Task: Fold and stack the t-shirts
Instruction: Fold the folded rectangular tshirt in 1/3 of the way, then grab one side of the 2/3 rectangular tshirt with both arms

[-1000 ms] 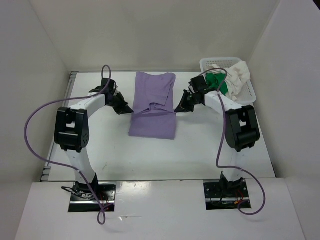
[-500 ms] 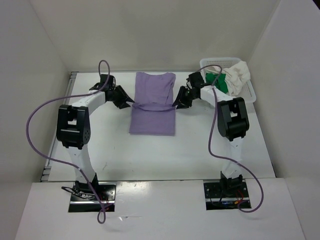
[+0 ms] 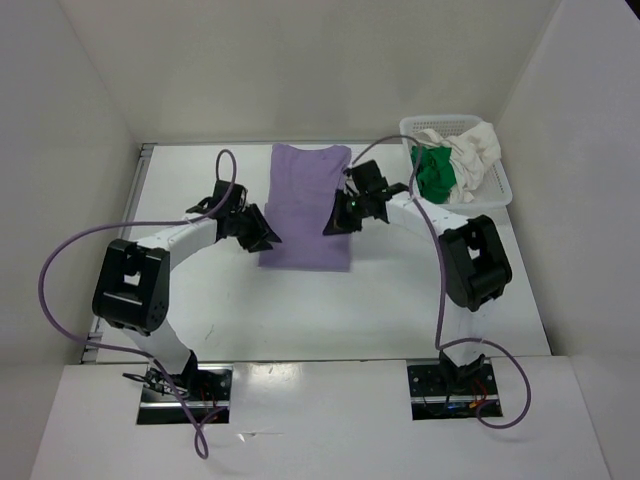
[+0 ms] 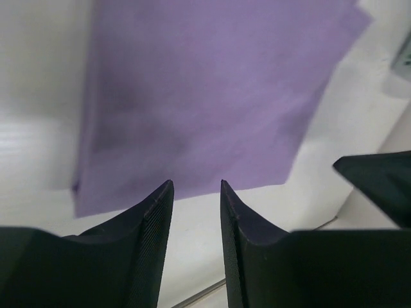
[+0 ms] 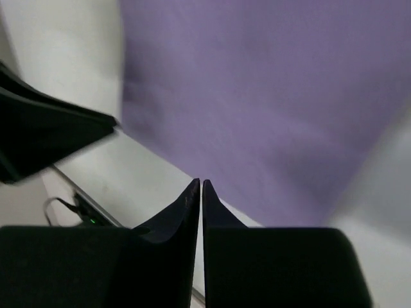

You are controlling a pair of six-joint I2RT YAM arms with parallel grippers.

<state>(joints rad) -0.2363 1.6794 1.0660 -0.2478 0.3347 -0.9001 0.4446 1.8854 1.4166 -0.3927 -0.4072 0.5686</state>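
The lavender t-shirt [image 3: 305, 185] lies flat as a long rectangle at the table's middle. It fills the left wrist view [image 4: 205, 96] and the right wrist view [image 5: 270, 96]. My left gripper [image 3: 270, 241] hovers at the shirt's near left edge. Its jaws [image 4: 196, 183] are apart with nothing between them. My right gripper [image 3: 331, 227] is over the shirt's near right part. Its jaws [image 5: 201, 181] are pressed together and no cloth shows in them. The green t-shirt [image 3: 435, 172] and the creamy white t-shirt [image 3: 478, 150] lie bunched in the basket.
A white mesh basket [image 3: 420, 123] stands at the back right corner. White walls close the table on the left, back and right. A metal rail [image 3: 145, 165] runs along the table's left edge. Purple cables loop over both arms.
Both grippers have moved from the shirt's sides at mid-length toward its near end and inward. The raised fold across the shirt is gone and it lies flat.
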